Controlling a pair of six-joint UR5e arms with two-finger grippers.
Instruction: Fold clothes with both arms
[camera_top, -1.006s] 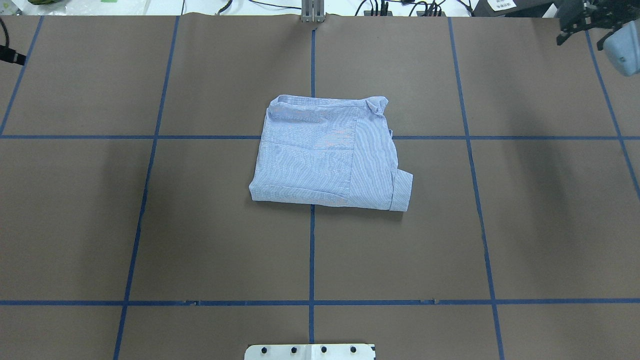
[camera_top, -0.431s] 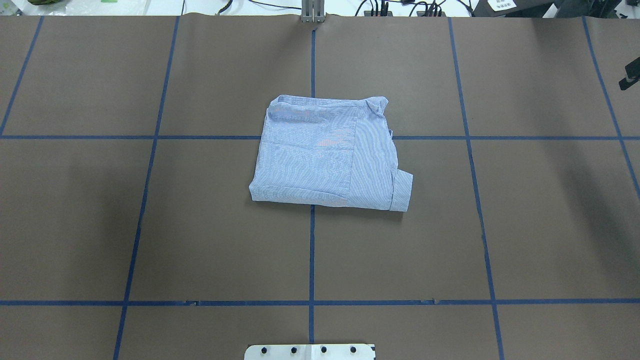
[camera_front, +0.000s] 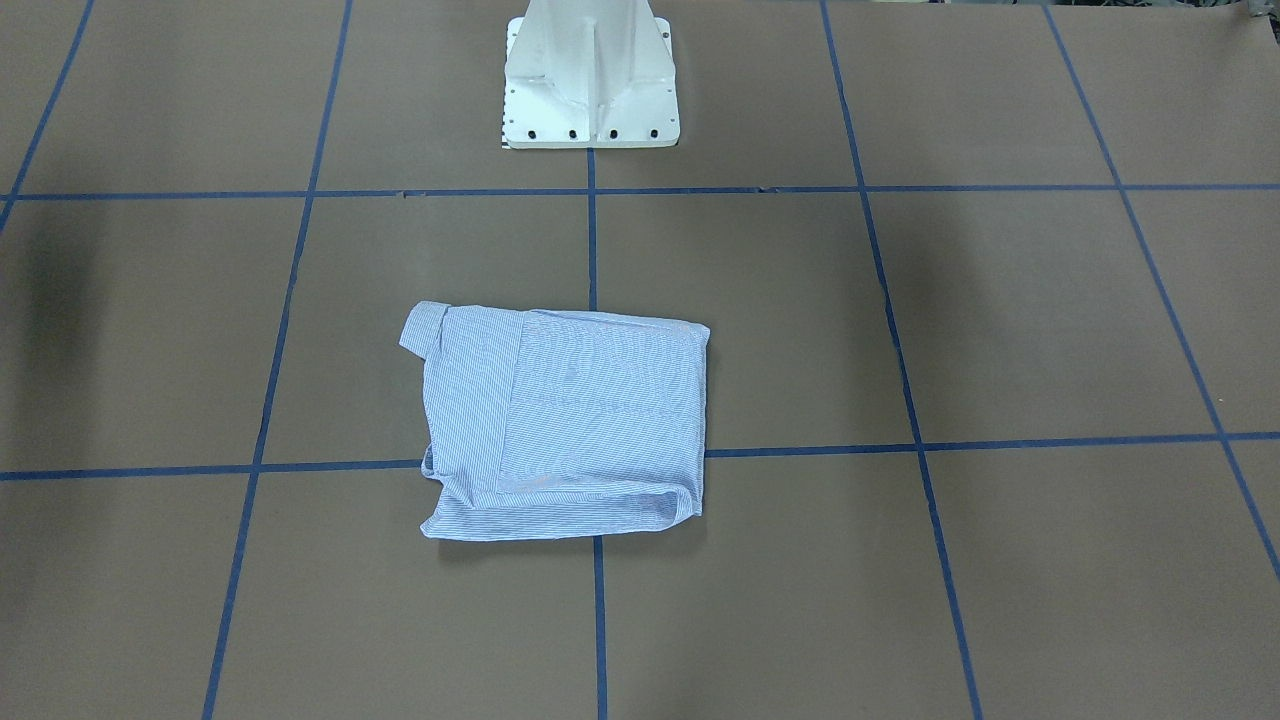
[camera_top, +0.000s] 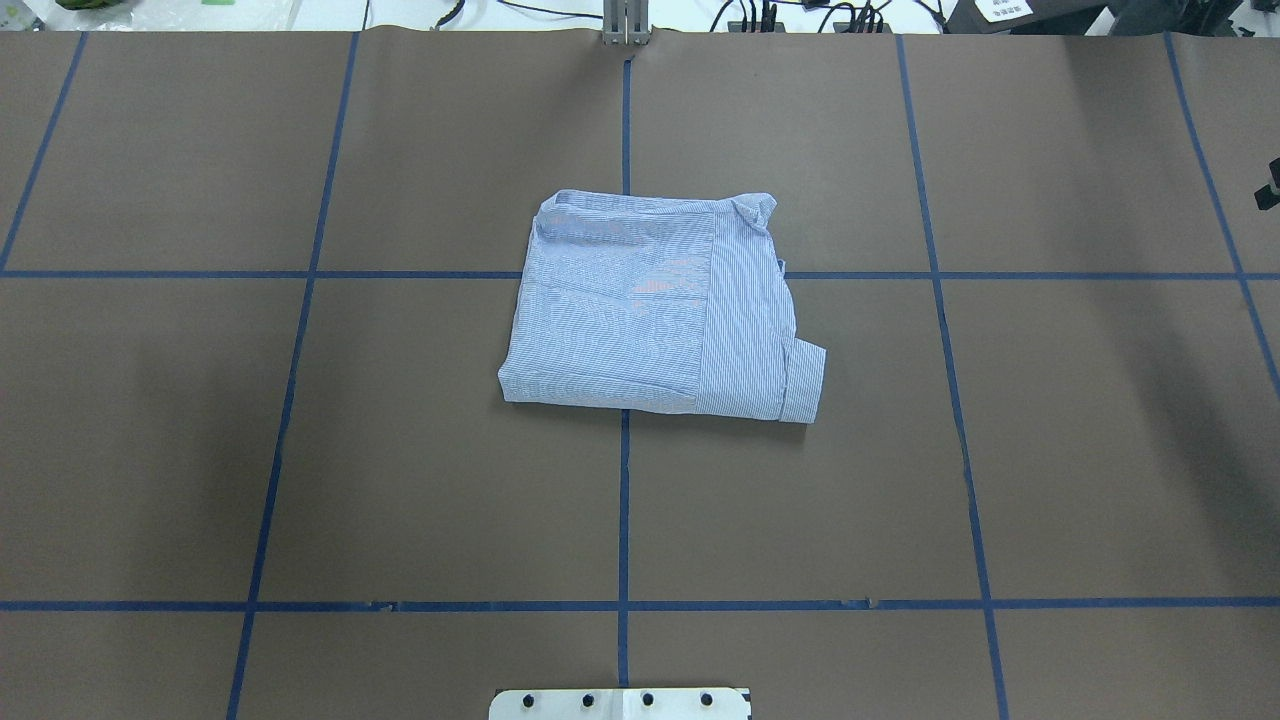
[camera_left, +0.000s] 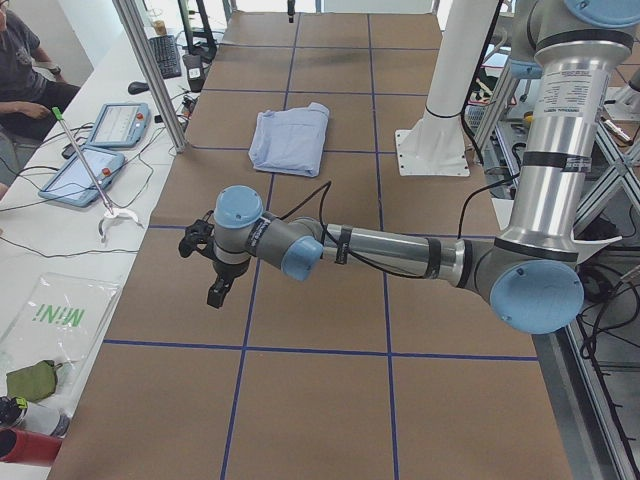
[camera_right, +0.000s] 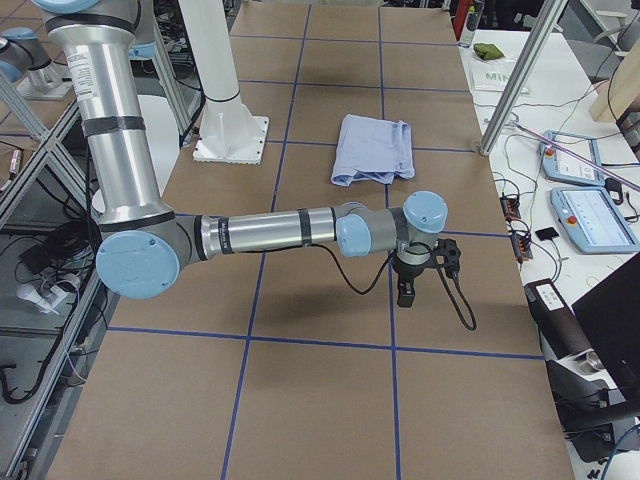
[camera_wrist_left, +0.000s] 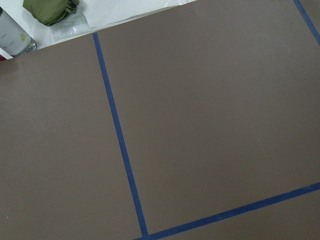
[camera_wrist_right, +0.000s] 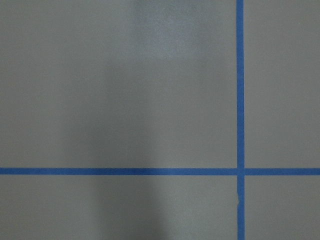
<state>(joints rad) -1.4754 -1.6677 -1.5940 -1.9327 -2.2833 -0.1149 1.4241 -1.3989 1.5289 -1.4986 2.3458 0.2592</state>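
1. The left pincer (camera_left: 216, 292) hung pointing down over the table (camera_top: 400, 450), on the left arm (camera_left: 390, 245), which stretched out low from the robot. I cannot tell whether its fingers were spread or pressed together.
2. The right pincer (camera_right: 406, 292) hung the same way on the right arm (camera_right: 270, 230). The overhead view caught only a black sliver of it at the edge, so I cannot tell its state either.
3. The shirt (camera_top: 650, 305) lay flat, folded into a compact rectangle. It was well apart from both pincers and roughly between them, and neither touched it.
4. One cuff (camera_top: 805, 383) stuck out at the shirt's corner on the right pincer's side, nearer the robot.
5. Below the left pincer lay brown cover with blue tape lines (camera_wrist_left: 120, 145). Beyond the cover's edge sat a green pouch (camera_wrist_left: 50, 9).
6. Below the right pincer two tape lines crossed.
7. The white pedestal (camera_front: 590, 80) stood behind the shirt, well away from both pincers.
8. A seated person (camera_left: 20, 70) was at the bench, far past the left pincer.
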